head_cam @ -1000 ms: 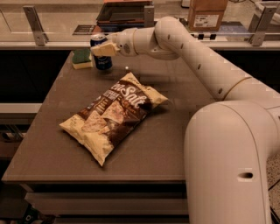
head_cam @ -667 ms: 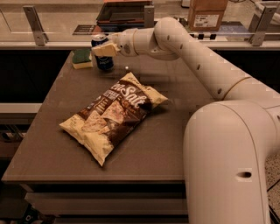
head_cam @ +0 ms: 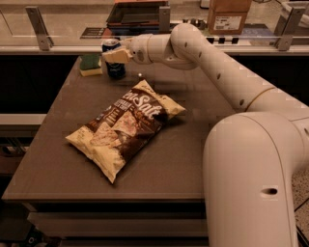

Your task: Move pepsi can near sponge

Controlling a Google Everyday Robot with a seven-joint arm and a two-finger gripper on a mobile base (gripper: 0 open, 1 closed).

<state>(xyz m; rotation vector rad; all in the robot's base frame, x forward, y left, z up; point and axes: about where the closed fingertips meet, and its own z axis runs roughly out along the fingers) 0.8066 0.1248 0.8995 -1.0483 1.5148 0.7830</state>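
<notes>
The pepsi can (head_cam: 114,70), dark blue with a silver top, stands upright at the far left of the table. The sponge (head_cam: 90,64), green over pale yellow, lies just left of it, a small gap apart. My gripper (head_cam: 115,54) reaches in from the right at the end of the white arm (head_cam: 203,53). It is closed around the can's upper half. One pale finger (head_cam: 117,56) crosses the can's front; the other is hidden behind the can. The can's base appears to rest on the table.
A large brown and yellow chip bag (head_cam: 126,126) lies in the middle of the brown table (head_cam: 203,144). My white base (head_cam: 256,183) fills the lower right. A counter with a rail, a dark tray (head_cam: 137,13) and a cardboard box (head_cam: 229,14) runs behind the table.
</notes>
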